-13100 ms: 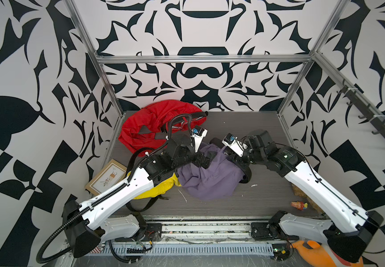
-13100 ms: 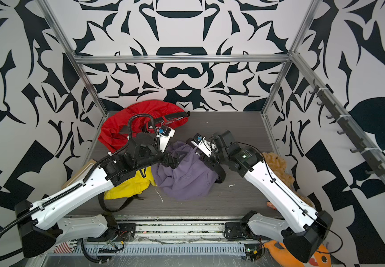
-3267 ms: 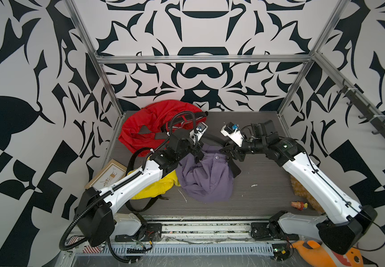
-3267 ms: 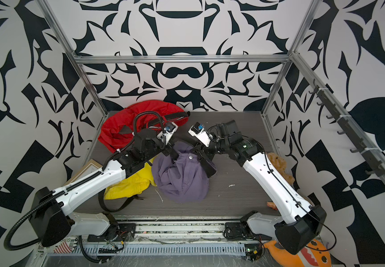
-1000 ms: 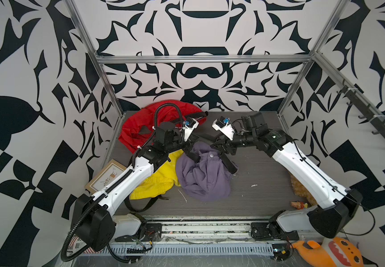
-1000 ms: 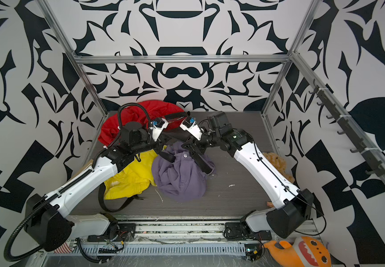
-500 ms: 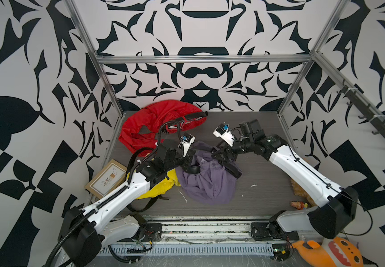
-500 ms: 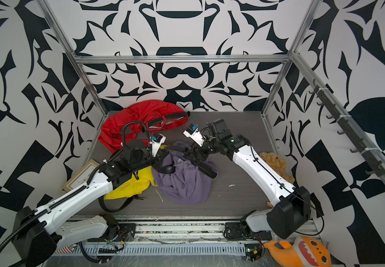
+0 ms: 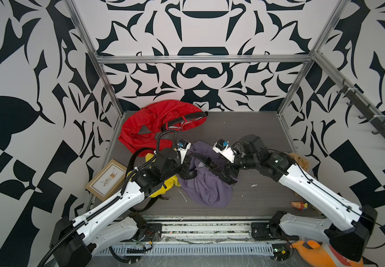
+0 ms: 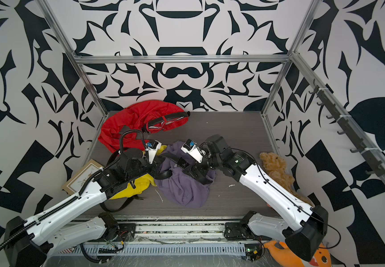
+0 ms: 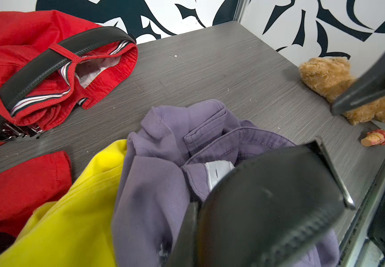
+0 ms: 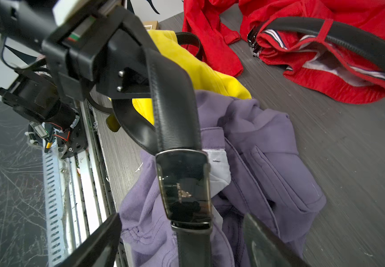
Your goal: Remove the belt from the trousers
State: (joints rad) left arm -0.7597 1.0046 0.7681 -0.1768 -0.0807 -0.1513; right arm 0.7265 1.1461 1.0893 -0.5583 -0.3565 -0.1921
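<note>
Crumpled purple trousers [image 9: 206, 187] [image 10: 182, 187] lie mid-table. A black belt [image 12: 175, 111] rises from them, its dark buckle [image 12: 184, 185] hanging over the waistband. My left gripper [image 9: 188, 165] [image 10: 158, 161] is shut on the belt's strap, seen from the right wrist view. That strap [image 11: 267, 208] covers the lower middle of the left wrist view. My right gripper [image 12: 182, 240] [image 9: 212, 165] stands open, its fingers [image 12: 99, 240] well apart on either side of the strap just below the buckle, touching nothing.
Red trousers [image 9: 161, 124] with their own black belt [image 9: 184, 119] lie at the back left. A yellow garment [image 9: 163, 182] sits under my left arm beside a picture frame [image 9: 107, 179]. A teddy bear [image 10: 277, 171] and a small toy [image 9: 299, 204] lie at the right.
My right gripper has opened wide and drawn back a little from the belt. My left gripper has closed on the belt and moved lower.
</note>
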